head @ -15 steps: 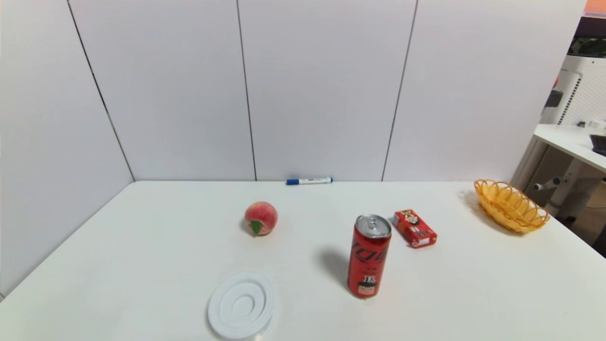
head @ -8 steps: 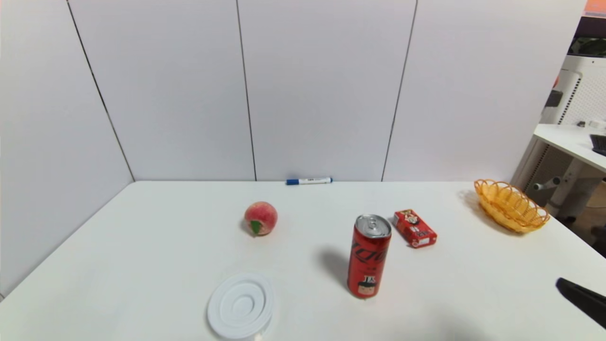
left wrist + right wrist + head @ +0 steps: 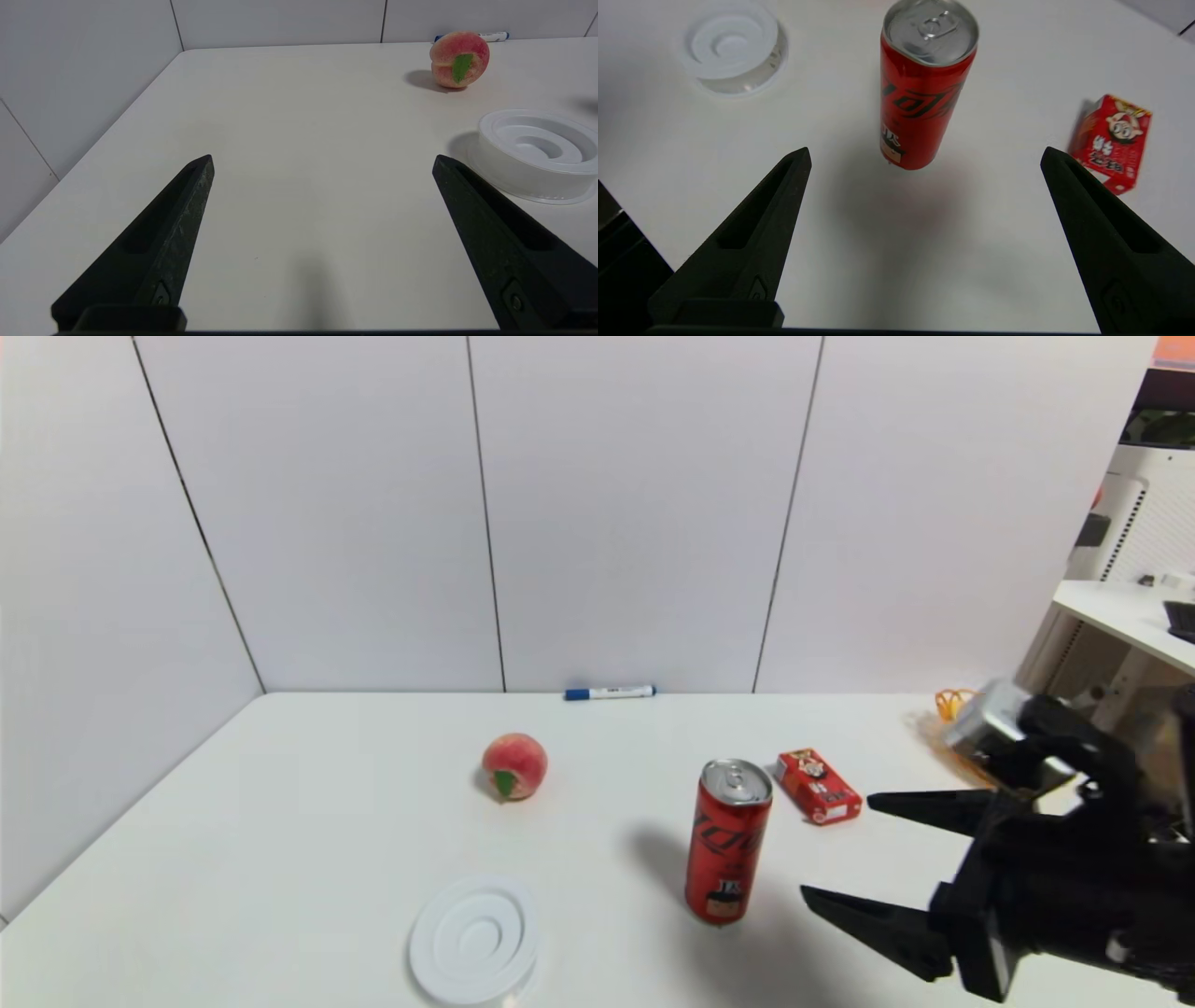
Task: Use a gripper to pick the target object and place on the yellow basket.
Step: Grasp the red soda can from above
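The tall red drink can [image 3: 728, 840] stands upright near the middle of the white table [image 3: 280, 859], silver top up; the right wrist view shows the can [image 3: 924, 88] ahead of the fingers. My right gripper [image 3: 836, 845] hovers to the can's right, open wide with nothing between its fingers, tips pointing toward the can. Its arm covers most of the yellow basket [image 3: 952, 702] at the far right; only a bit of rim shows. My left gripper [image 3: 322, 161] is open over bare table at the left, out of the head view.
A small flat red carton [image 3: 818, 786] lies just behind and right of the can. A peach [image 3: 514, 765] sits left of centre, a white ridged disc [image 3: 476, 938] near the front edge, a blue marker [image 3: 609, 692] against the back wall. White walls close off the back and left.
My right arm has come into view from the lower right and swung in toward the can, now covering most of the basket. The objects on the table have not moved.
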Controlling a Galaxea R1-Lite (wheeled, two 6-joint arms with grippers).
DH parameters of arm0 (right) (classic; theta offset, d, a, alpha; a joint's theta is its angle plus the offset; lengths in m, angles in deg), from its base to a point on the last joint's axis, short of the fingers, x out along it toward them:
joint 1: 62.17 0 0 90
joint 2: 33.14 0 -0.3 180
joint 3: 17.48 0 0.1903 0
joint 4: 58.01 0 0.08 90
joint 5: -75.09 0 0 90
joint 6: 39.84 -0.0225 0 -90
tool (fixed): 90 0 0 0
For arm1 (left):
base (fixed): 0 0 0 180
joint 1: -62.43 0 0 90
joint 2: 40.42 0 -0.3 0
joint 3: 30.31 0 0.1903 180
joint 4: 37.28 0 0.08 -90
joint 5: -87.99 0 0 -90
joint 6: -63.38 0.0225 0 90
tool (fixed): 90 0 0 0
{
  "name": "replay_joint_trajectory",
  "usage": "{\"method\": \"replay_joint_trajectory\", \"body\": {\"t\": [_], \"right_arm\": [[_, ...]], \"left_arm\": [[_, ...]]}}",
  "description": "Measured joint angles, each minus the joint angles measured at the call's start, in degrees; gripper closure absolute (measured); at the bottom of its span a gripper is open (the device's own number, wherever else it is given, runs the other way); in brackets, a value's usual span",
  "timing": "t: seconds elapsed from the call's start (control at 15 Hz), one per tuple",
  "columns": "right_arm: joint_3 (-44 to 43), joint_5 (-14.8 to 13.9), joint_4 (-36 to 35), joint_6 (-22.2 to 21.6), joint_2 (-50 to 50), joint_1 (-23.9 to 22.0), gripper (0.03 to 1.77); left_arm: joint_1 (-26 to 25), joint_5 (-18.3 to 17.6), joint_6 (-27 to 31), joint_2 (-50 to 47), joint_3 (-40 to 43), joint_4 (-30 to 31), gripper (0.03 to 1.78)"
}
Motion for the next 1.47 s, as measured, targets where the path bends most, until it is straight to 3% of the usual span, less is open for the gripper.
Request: {"method": "replay_joint_trajectory", "body": {"t": [0.6,1.0,1.47], "right_arm": [[-5.5,-0.1,-8.3,-2.2,-21.5,0.6,0.10],[-5.5,-0.4,-15.1,-8.7,-26.0,0.6,0.10],[-3.7,-0.5,-20.1,-9.5,-26.7,0.2,0.10]], "left_arm": [[0.0,0.0,0.0,0.0,0.0,0.0,0.12],[0.0,0.0,0.0,0.0,0.0,0.0,0.12],[0.0,0.0,0.0,0.0,0.0,0.0,0.12]]}}
